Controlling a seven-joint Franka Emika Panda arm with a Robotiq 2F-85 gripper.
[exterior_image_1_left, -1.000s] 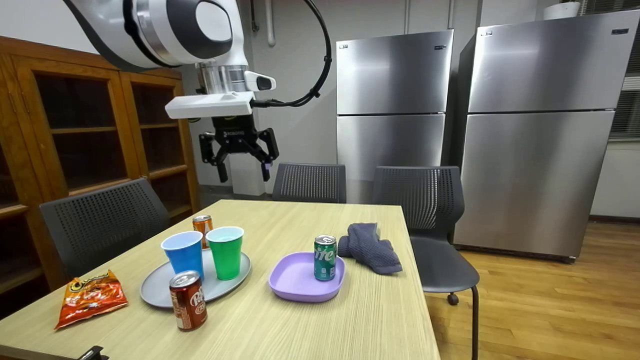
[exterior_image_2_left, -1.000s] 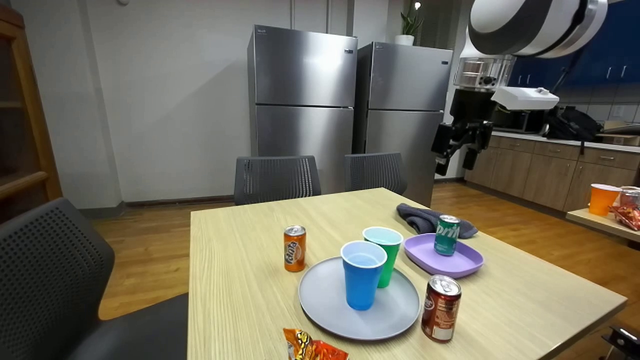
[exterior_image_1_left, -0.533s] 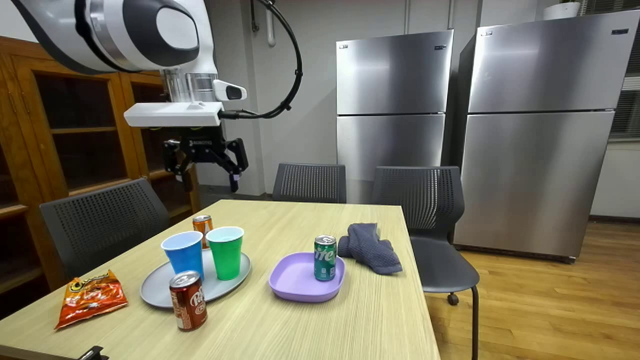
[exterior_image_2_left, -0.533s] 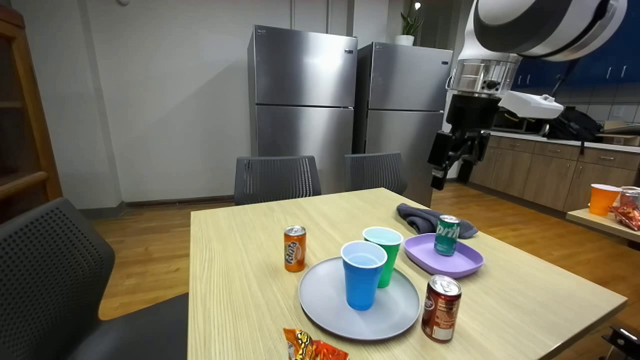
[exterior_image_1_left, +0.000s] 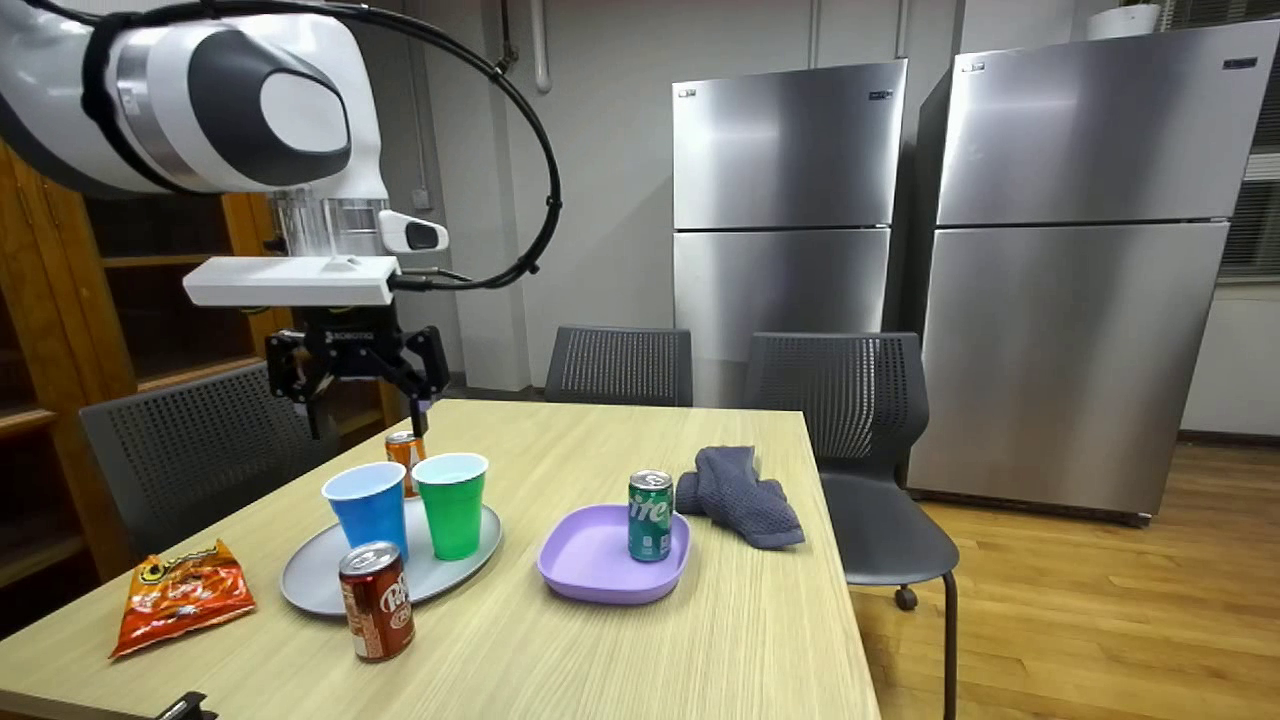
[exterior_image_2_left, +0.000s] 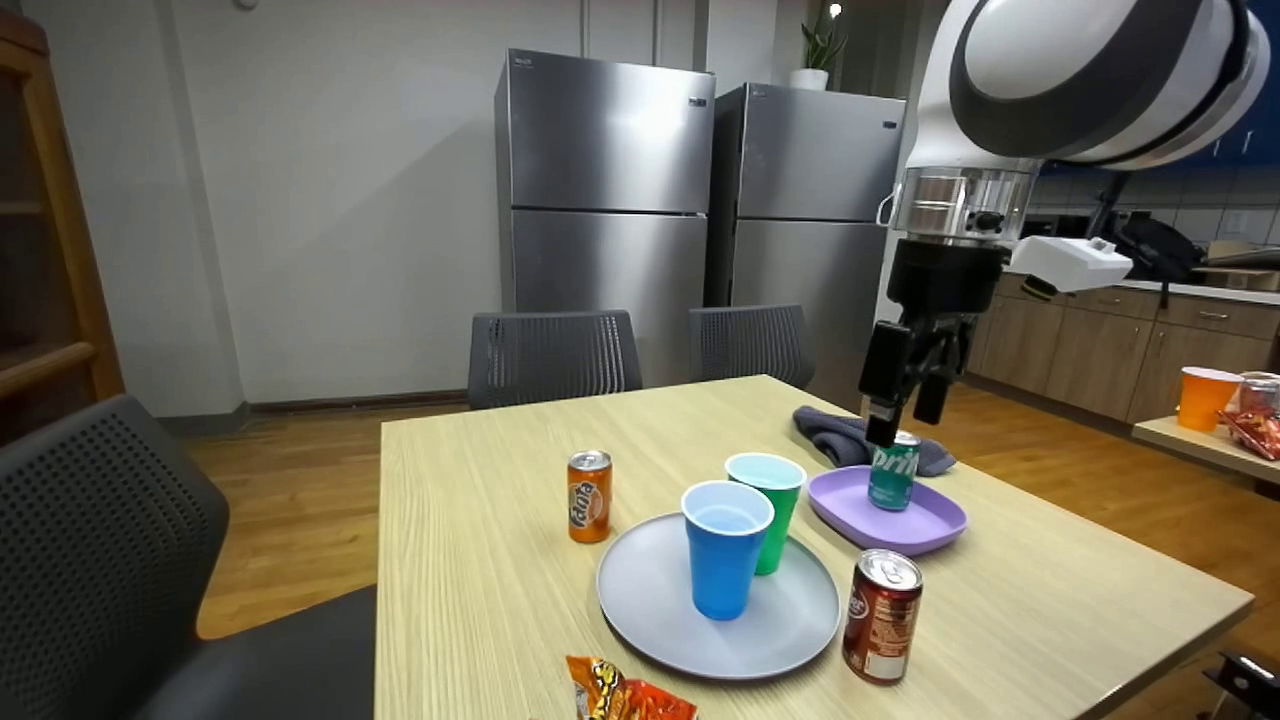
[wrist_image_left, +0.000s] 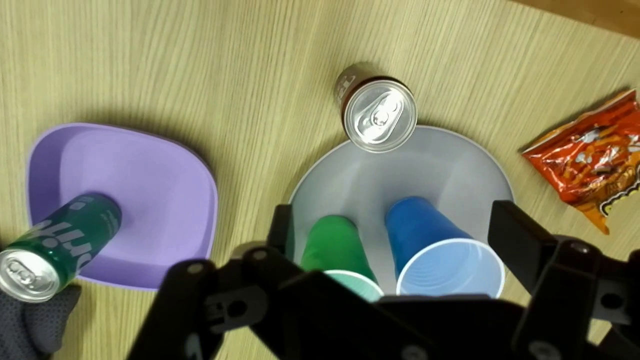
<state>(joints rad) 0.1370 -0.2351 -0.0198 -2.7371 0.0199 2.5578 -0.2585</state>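
Observation:
My gripper (exterior_image_1_left: 367, 424) hangs above the table with its jaws wide apart and nothing held. In the wrist view a blue cup (wrist_image_left: 422, 230) and a green cup (wrist_image_left: 332, 245) show below, between the spread fingers (wrist_image_left: 517, 240). Both cups stand upright on a round grey plate (exterior_image_2_left: 650, 600); the exterior views show the gripper higher up, apart from them. Beside the plate stands a brown Dr Pepper can (exterior_image_1_left: 376, 605). An orange Fanta can (exterior_image_2_left: 590, 497) stands on the plate's other side, hidden in the wrist view. A green Sprite can (exterior_image_1_left: 650, 515) stands in a purple dish (exterior_image_1_left: 590, 560).
A dark grey cloth (exterior_image_1_left: 740, 500) lies behind the purple dish. The orange chip bag (exterior_image_1_left: 185, 600) rests near the table's edge. Black chairs (exterior_image_1_left: 620, 365) surround the table (exterior_image_1_left: 520, 650). Two steel refrigerators (exterior_image_2_left: 610, 150) and a wooden cabinet (exterior_image_1_left: 160, 260) stand beyond.
The arm has come down lower over the table and, in an exterior view, swung leftward above the cups. Its jaws have stayed open. Everything on the table is where it was.

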